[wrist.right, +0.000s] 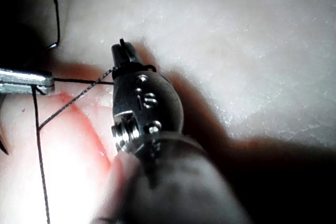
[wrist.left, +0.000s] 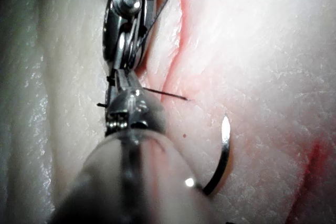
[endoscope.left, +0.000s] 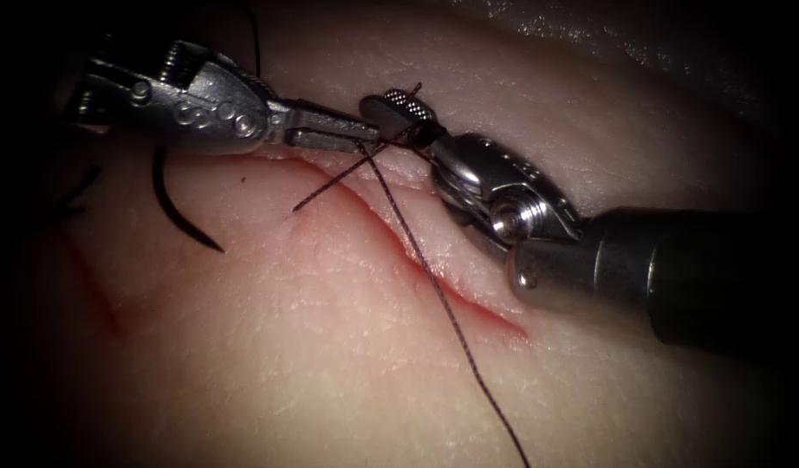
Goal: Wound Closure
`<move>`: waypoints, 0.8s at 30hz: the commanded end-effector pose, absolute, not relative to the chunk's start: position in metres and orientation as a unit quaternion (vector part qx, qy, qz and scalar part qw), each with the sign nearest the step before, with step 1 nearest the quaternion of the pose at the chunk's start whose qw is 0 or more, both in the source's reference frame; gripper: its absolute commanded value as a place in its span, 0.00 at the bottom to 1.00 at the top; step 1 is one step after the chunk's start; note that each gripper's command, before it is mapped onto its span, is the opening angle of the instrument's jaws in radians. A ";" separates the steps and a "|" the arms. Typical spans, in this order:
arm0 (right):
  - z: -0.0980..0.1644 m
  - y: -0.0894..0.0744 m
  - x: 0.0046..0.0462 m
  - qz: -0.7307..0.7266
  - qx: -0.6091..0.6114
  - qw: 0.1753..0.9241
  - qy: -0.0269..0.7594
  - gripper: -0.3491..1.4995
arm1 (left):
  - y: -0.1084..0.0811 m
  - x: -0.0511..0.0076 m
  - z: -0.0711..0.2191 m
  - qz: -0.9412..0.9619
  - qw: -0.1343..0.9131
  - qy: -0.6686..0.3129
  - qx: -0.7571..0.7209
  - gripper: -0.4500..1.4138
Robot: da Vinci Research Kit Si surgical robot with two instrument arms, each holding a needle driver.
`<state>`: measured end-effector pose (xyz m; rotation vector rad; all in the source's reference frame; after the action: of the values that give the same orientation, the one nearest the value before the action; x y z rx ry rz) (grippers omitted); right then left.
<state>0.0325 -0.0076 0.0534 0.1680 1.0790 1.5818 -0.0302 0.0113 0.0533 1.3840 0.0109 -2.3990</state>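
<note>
The tissue [endoscope.left: 347, 347] is lying across the endoscope frame, its cut [endoscope.left: 434, 277] running from upper centre toward lower right. Both tools are meeting at upper centre: the left tool [endoscope.left: 365, 134] is pinching the thread [endoscope.left: 434, 286], which is looped around the right tool's jaws. Judging from this, the right tool still has to close on the tail. The needle [endoscope.left: 178, 212] is lying free at left of the cut.
</note>
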 end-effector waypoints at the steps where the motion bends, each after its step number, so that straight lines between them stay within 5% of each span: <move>1: 0.053 -0.008 0.0329 0.664 0.061 0.590 0.455 0.00 | 0.011 -0.0306 0.054 -0.851 0.186 0.004 0.492 0.00; 24: 0.045 -0.009 0.0387 0.547 -0.024 0.692 0.471 0.00 | 0.014 -0.0239 0.054 -0.876 0.093 0.024 0.472 0.00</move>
<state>0.0379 -0.0092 0.0445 -0.0560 1.0486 1.2230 -0.0231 0.0143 0.0539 1.4007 0.0743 -2.6159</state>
